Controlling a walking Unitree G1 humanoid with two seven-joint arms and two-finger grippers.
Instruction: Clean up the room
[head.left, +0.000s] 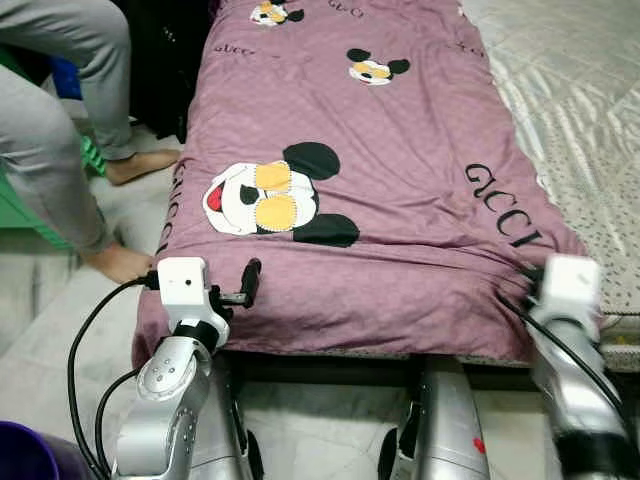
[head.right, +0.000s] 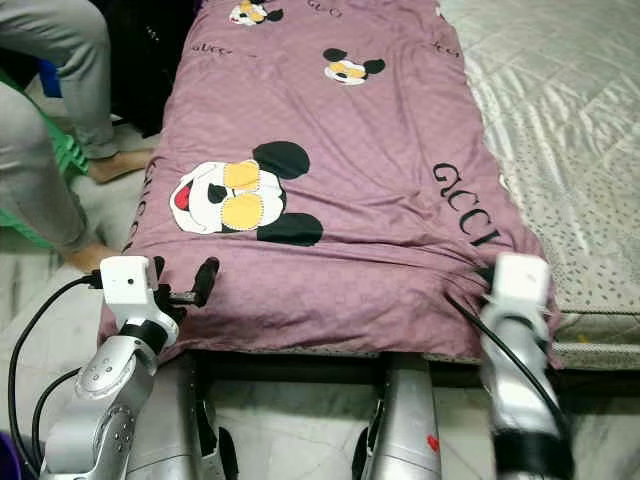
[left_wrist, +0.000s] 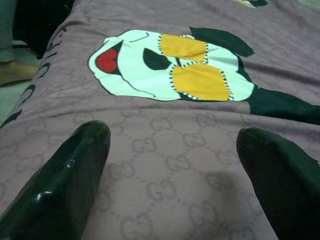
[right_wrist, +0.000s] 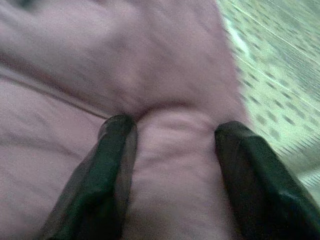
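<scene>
A purple blanket (head.left: 400, 180) with cartoon mouse prints lies spread along the bed. My left gripper (head.left: 240, 285) hovers at the blanket's near left edge. In the left wrist view that gripper (left_wrist: 172, 150) is open, with its fingers (left_wrist: 75, 170) just above the cloth and the mouse print (left_wrist: 170, 65) ahead. At the near right corner, my right gripper (head.left: 530, 272) is open over the blanket (right_wrist: 175, 165), and creases run out from there.
A person's legs (head.left: 60, 120) in grey trousers stand at the bed's left side, with a bare foot (head.left: 120, 262) close to my left arm. A pale quilted mattress (head.left: 580, 90) lies to the right. A purple bucket rim (head.left: 20, 455) sits by my lower left.
</scene>
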